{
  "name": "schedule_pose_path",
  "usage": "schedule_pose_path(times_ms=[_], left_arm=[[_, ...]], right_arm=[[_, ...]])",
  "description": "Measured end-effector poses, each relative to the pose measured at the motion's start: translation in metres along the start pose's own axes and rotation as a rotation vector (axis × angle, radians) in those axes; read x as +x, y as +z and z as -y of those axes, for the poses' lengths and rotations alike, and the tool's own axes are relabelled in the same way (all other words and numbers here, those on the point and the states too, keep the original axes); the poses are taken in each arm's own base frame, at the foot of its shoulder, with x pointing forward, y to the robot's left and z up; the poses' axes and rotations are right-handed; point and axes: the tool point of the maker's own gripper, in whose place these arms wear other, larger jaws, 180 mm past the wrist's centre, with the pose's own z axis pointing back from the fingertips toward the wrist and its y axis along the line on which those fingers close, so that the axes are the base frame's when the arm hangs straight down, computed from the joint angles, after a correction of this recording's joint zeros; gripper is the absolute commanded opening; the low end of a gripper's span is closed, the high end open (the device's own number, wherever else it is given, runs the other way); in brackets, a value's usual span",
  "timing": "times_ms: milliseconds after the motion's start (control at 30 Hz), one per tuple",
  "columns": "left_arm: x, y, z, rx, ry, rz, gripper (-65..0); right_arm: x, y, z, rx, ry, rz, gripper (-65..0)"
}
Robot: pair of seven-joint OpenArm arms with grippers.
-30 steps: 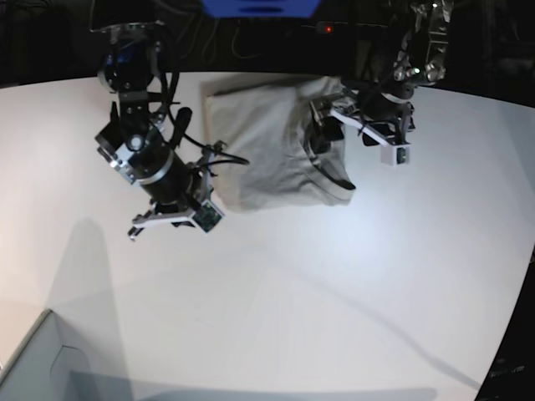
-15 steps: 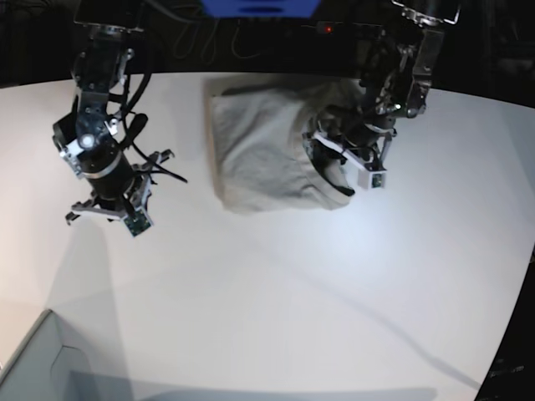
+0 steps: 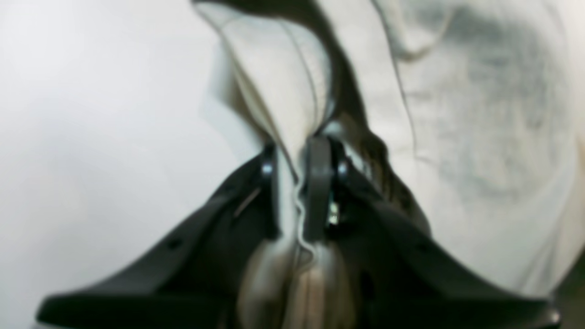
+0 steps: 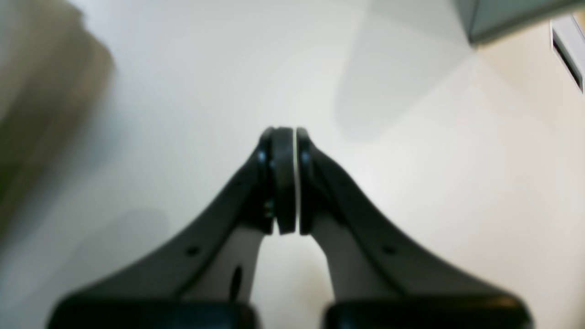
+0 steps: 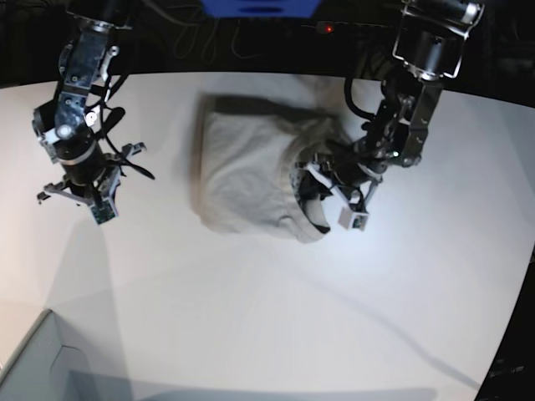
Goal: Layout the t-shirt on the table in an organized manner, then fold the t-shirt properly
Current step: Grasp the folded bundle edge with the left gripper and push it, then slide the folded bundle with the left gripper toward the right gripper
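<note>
Closest to me in the base view, at the bottom left corner, I see the corner of a pale grey box (image 5: pixel 33 359); from here I can only see its rim and a bit of wall, so I cannot tell whether anything is in it. The same box corner (image 4: pixel 512 16) shows at the top right of the right wrist view.

Beyond it stretches the white table (image 5: pixel 251 317), mostly bare, with soft shadows across it.

Farther up on the left side of the base view, my right gripper (image 5: pixel 73 199) hangs over the tabletop, well apart from the shirt. In its wrist view the right gripper (image 4: pixel 285 178) has its pads pressed flat together with nothing between them, only bare table beneath.

Across the table, the t-shirt (image 5: pixel 251 175) lies in a folded, bunched heap toward the far middle, with the ribbed collar turned toward the left arm. My left gripper (image 5: pixel 330 205) sits at the shirt's near right edge by the collar. In the left wrist view the left gripper (image 3: pixel 297 192) is pinched narrow on a fold of the t-shirt (image 3: pixel 480 137), a wavy edge of cloth showing between the fingers (image 3: pixel 317 183), and the fabric is pulled up from the table (image 3: pixel 91 137) there.
</note>
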Motion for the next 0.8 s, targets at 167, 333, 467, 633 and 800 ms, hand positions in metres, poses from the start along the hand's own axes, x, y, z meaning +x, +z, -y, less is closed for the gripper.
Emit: schedule_pose_path(times_ms=[167, 333, 467, 633, 800], left_arm=[[0.011, -0.031, 0.04, -0.14, -0.321, -0.127, -64.8], [0.018, -0.06, 0.08, -0.215, -0.599, -0.232, -64.8], [0.024, -0.074, 0.108, -0.266, -0.85, -0.306, -64.8], [0.031, -0.089, 0.159, -0.343, -1.054, -0.283, -64.8], [0.024, -0.093, 0.157, -0.348, -1.198, -0.287, -64.5]], right_arm=[[-0.015, 0.003, 0.006, -0.014, -0.006, -0.03, -65.0], [-0.038, 0.012, 0.023, -0.061, -0.044, -0.083, -65.0], [-0.052, 0.018, 0.037, -0.101, -0.075, -0.109, -65.0], [-0.067, 0.026, 0.049, -0.144, -0.115, -0.139, -65.0], [-0.09, 0.038, 0.062, -0.19, -0.147, -0.187, -65.0]])
